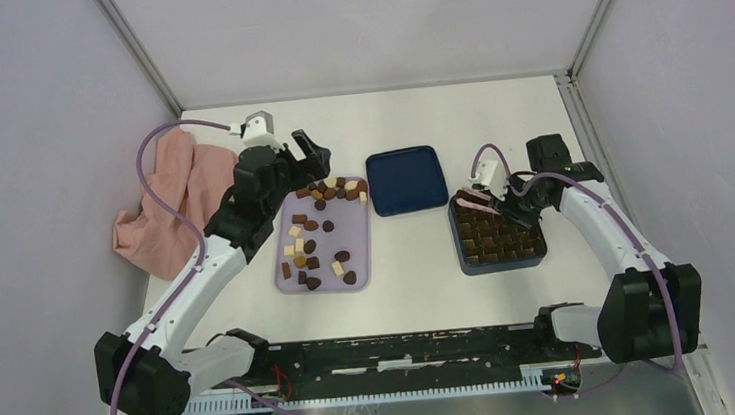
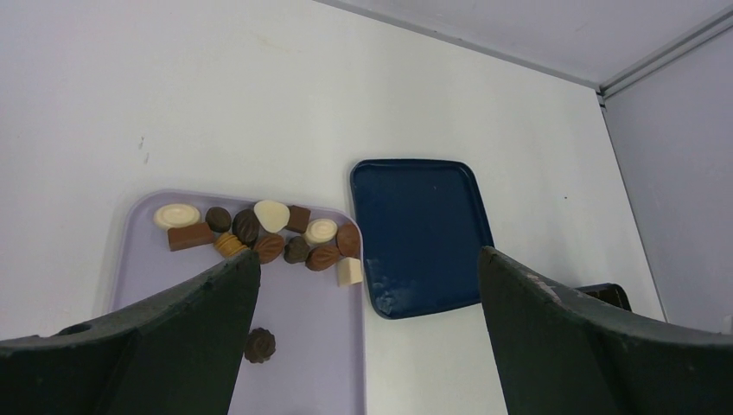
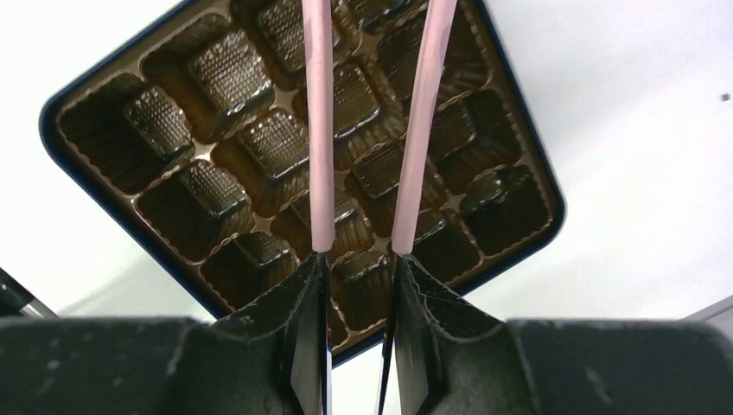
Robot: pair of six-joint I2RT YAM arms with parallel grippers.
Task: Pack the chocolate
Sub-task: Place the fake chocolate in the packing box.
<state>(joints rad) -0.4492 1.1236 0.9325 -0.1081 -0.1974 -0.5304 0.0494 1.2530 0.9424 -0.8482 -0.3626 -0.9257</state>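
Note:
Chocolate (image 1: 327,193) lies in brown, dark and cream pieces on the lilac tray (image 1: 356,239), clustered at its far end and scattered down it. My left gripper (image 1: 304,155) hangs open over that far end, holding nothing. In the left wrist view the chocolate cluster (image 2: 272,233) lies ahead of the left gripper (image 2: 367,258), and one dark piece (image 2: 259,344) sits by the left finger. My right gripper (image 1: 515,200) is shut on pink tongs (image 1: 473,198) over the compartment box (image 1: 499,236). The right wrist view shows the tongs (image 3: 318,130) running up past the frame's top, tips hidden, from the right gripper (image 3: 360,259) over the box (image 3: 259,147).
A dark blue lid (image 1: 406,179) lies flat between tray and box; in the left wrist view the lid (image 2: 423,233) is just right of the tray (image 2: 320,346). A pink cloth (image 1: 168,210) is bunched at the table's left edge. Walls enclose the table.

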